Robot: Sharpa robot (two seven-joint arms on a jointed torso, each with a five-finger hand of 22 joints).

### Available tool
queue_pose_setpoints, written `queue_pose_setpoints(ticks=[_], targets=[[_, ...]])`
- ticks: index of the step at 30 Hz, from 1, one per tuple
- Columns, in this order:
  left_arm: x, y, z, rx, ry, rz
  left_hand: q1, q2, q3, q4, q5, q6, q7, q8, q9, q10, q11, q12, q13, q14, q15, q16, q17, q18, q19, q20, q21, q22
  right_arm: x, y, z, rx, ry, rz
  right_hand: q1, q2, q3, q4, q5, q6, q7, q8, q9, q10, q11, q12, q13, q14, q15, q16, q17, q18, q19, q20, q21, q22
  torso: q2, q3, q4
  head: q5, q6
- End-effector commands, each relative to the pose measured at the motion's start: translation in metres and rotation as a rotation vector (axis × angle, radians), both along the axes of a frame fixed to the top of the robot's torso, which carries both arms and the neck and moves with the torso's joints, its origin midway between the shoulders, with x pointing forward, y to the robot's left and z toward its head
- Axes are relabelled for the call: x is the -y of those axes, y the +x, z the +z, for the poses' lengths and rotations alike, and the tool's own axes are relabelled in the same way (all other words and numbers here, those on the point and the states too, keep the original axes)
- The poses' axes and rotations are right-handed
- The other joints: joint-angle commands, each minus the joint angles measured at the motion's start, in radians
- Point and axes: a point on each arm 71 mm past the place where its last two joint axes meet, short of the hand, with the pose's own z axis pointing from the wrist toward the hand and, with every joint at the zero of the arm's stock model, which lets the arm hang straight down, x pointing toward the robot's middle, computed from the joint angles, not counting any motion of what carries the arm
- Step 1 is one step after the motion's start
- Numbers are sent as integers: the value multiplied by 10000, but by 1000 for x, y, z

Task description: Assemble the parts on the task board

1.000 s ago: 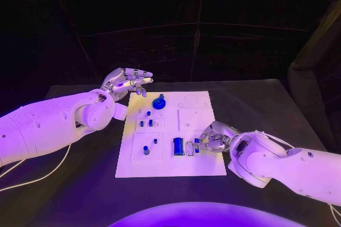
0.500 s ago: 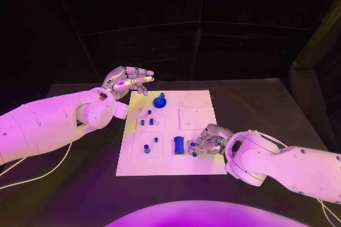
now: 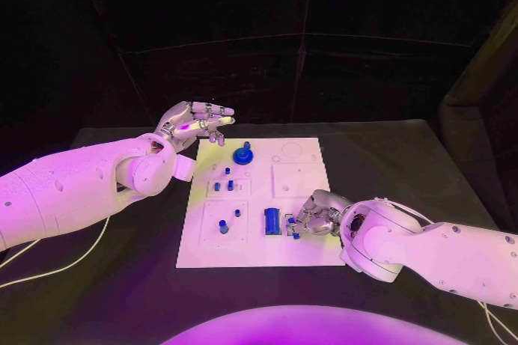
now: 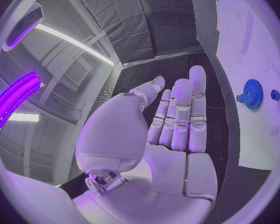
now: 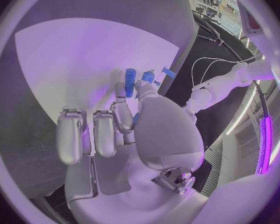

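Observation:
The white task board (image 3: 297, 176) lies mid-table. A blue gear (image 3: 242, 156) stands near its far edge, and a blue block (image 3: 271, 220) stands upright near its front. My right hand (image 3: 315, 216) hovers over the board's front right part, just right of the block. Its thumb and a finger pinch a small blue peg (image 3: 291, 223), seen close up as the peg (image 5: 130, 79) between fingertips. My left hand (image 3: 194, 124) hovers beyond the board's far left corner with fingers close together and nothing in them; the left palm (image 4: 171, 134) faces the gear (image 4: 252, 93).
Several small blue pegs (image 3: 222, 185) stand in the board's left squares, another peg (image 3: 224, 226) nearer the front. A white cable (image 3: 54, 266) trails over the black table at the left. The right forearm (image 3: 432, 248) covers the table's right front.
My right hand has crept a little left and nearer across the board with the small peg, closing on the blue block. The left hand has stayed put.

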Motion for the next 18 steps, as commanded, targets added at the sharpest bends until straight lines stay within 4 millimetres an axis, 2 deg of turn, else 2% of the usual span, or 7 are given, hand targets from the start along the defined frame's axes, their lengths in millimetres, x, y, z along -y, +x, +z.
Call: queue_pose_setpoints(ticks=[1,18], targets=[[1,0,2,34,-99,-103,118,5,9,-53,46,-68,-4,58,2,-45,8,68,-9,-68,-3,35,-9,143,-13,46,-38,-14,-1,1,1,114,119,-19,-120,5,-27,90,-77,53,5,4,17,60,5,15,12,597,-63,36,66,-173,476,-79,63,1419,9,1,-6,-8,0],[1,0,1,-29,-79,-124,118,6,8,-57,46,-72,-2,64,2,-51,9,75,-10,-71,-3,39,-13,143,-14,46,-38,-14,-3,3,5,599,367,-193,-214,93,-68,197,-151,101,-11,3,64,76,-8,-21,-3,601,-76,43,83,-173,476,-92,62,1419,3,3,-6,-11,-21]])
